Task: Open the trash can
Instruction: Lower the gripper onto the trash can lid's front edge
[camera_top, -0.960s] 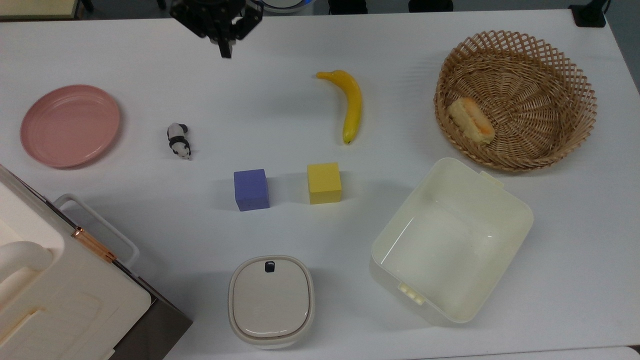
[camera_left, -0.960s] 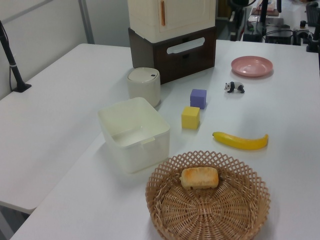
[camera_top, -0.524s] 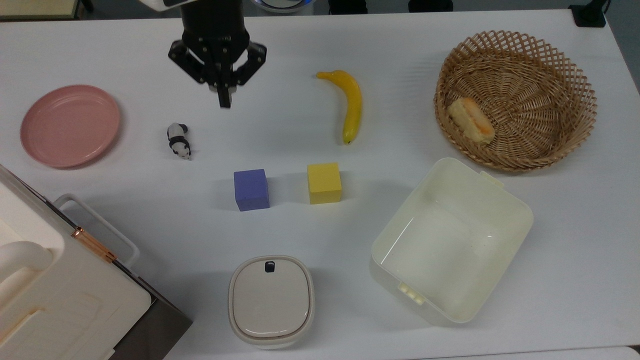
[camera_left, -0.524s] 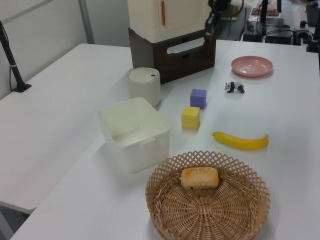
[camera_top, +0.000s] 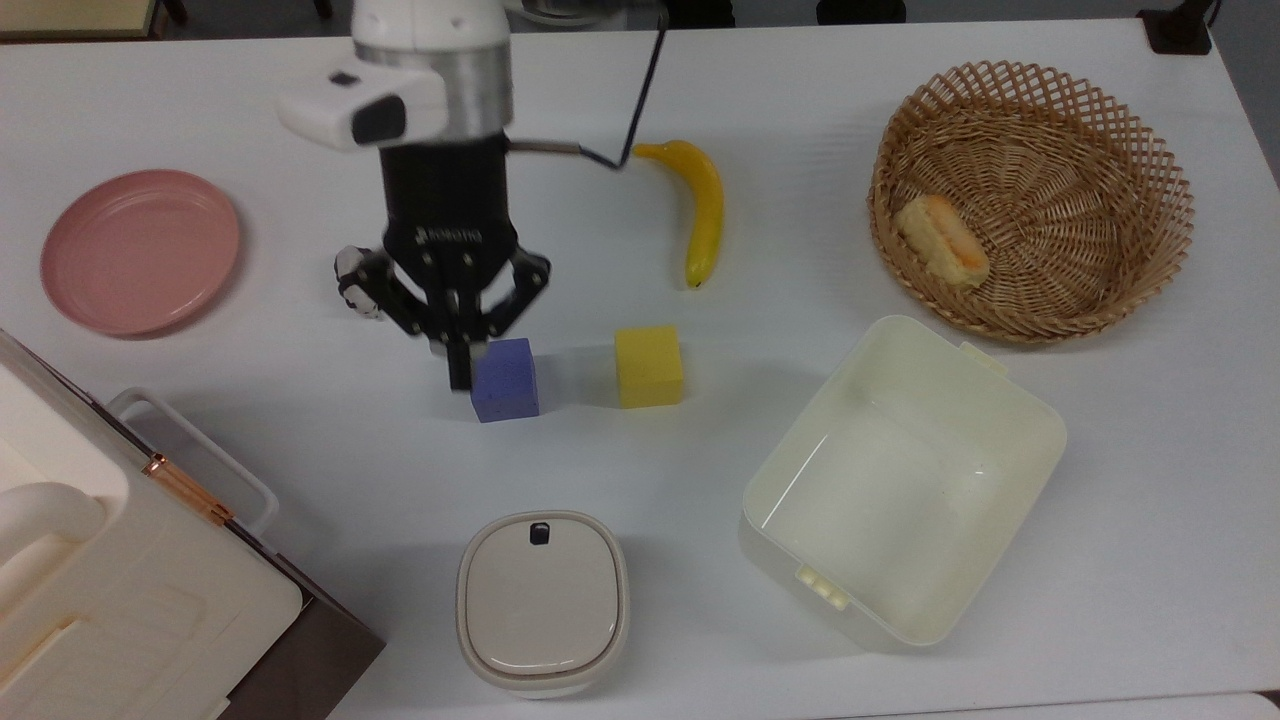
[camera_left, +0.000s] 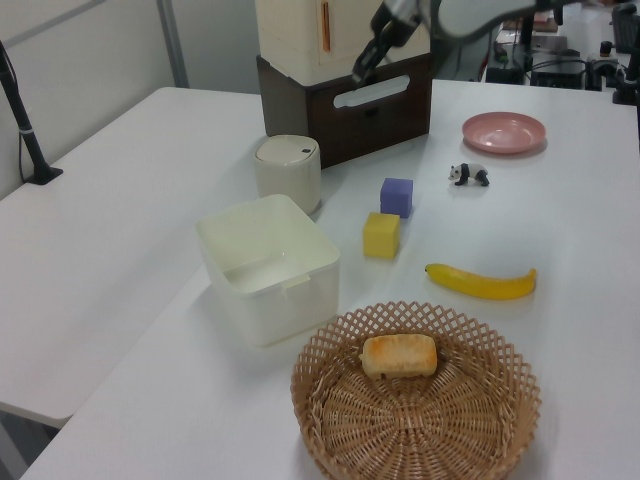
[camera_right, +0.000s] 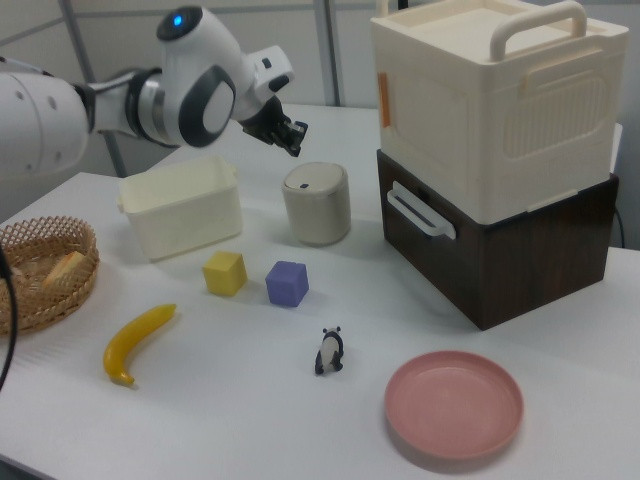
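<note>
My hand (camera_top: 459, 375) hangs in the air above the desk (camera_top: 1130, 480), and in the top view its tip lies over the left edge of the purple cube (camera_top: 506, 380); in the right view it is clearly high up, beside the trash can (camera_top: 542, 600) and not touching anything. The two fingers look pressed together into one narrow tip, with nothing between them, so I judge the hand clenched and empty. The trash can stands at the near edge of the desk in the top view, between the big cream case (camera_top: 110, 590) and the pale tub (camera_top: 900, 480), and its lid is flat and closed. The small dark button (camera_top: 539, 533) sits at the rim on the side facing my hand. I think the next step is to bring the tip down on this button. The risk is the aim: the button is small, and if I land on the lid beside it, the lid will probably not spring up. If I push at an angle instead of straight down, the light can may slide or tip toward the edge of the desk. Going down too low on the way could also knock the purple cube.
</note>
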